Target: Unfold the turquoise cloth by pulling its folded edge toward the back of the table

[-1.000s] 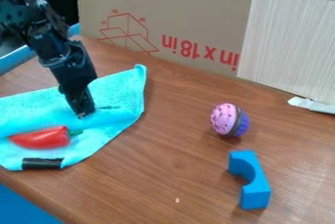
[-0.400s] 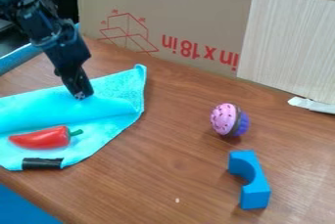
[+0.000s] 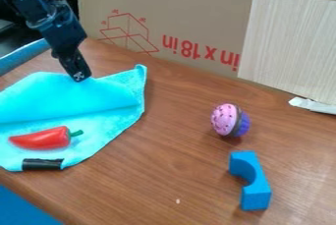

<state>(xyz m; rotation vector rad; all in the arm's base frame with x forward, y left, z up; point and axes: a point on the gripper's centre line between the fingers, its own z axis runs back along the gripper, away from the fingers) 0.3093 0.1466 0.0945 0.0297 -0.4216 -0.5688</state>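
A black robot arm (image 3: 49,18) is slanting down to a turquoise cloth (image 3: 42,94), its narrowed gripper (image 3: 79,77) pinching the far edge. Cardboard (image 3: 197,3) beyond is bearing red print (image 3: 201,53).

This looks like a robotics lab: a jointed black robot arm (image 3: 56,25) over a brown wood-grain table (image 3: 177,170), with a large tan cardboard panel (image 3: 190,3) standing behind as a backdrop.

Bright turquoise is seen on the cloth (image 3: 108,116), with black on the strip (image 3: 42,164) at its edge. The pepper (image 3: 41,139) is coloured red, its stem green. The toy cupcake's (image 3: 226,120) pink top is dotted dark, its base purple; the arch block (image 3: 251,182) is coloured blue.
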